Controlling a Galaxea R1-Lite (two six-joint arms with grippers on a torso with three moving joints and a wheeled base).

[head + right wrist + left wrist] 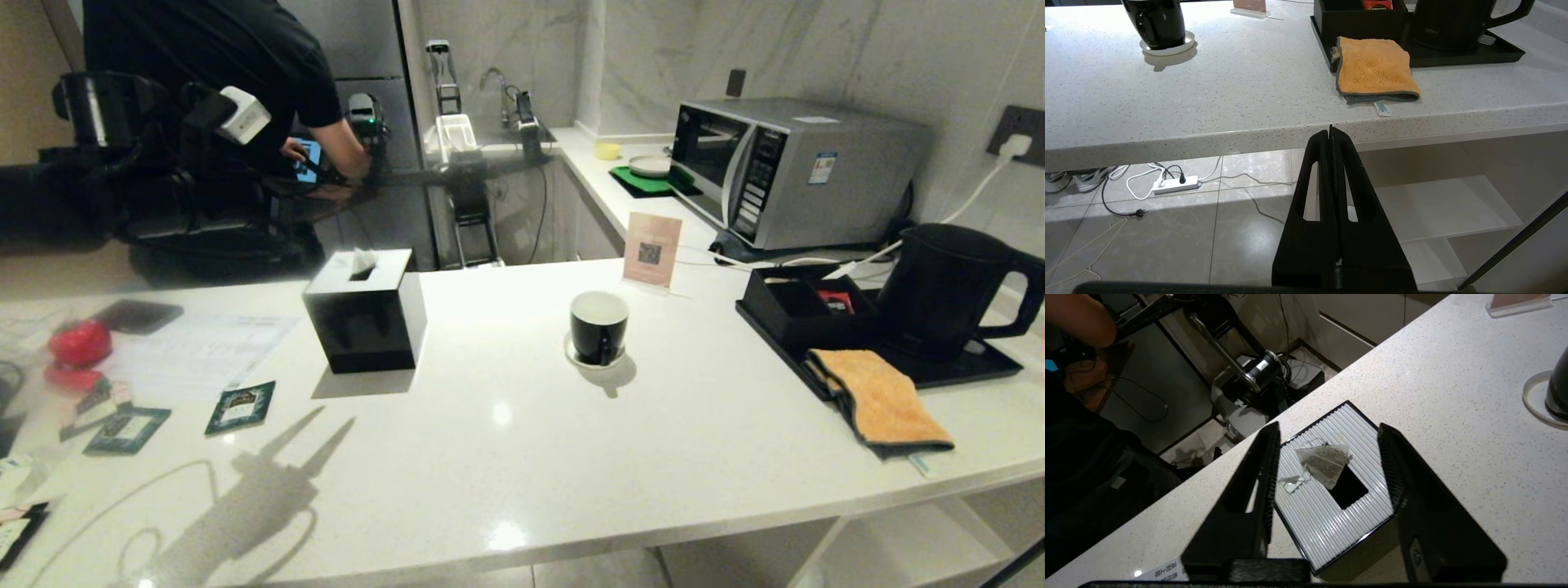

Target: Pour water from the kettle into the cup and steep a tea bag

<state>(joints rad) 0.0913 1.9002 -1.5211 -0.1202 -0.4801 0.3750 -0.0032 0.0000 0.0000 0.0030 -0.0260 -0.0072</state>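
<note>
Left gripper (1329, 435) over tissue box (1331, 490), fingers apart, nothing grasped.
Tea bag (1325, 461) lay on the box top, touching neither finger, at the slot's edge. Right gripper (1331, 132) clenched empty below counter edge (1249, 139). Cup (598, 327) frame center, bare counter around it; kettle (947, 286) far right.

Kitchenette-type room: white speckled counter (522, 457) with a microwave (784, 171) and a black kettle (947, 290) on a tray well off from the left gripper (1329, 435), sink tap (492, 82) at the far wall (marble-look panels), tiled floor (1167, 241) under the shut right gripper (1331, 132).
</note>
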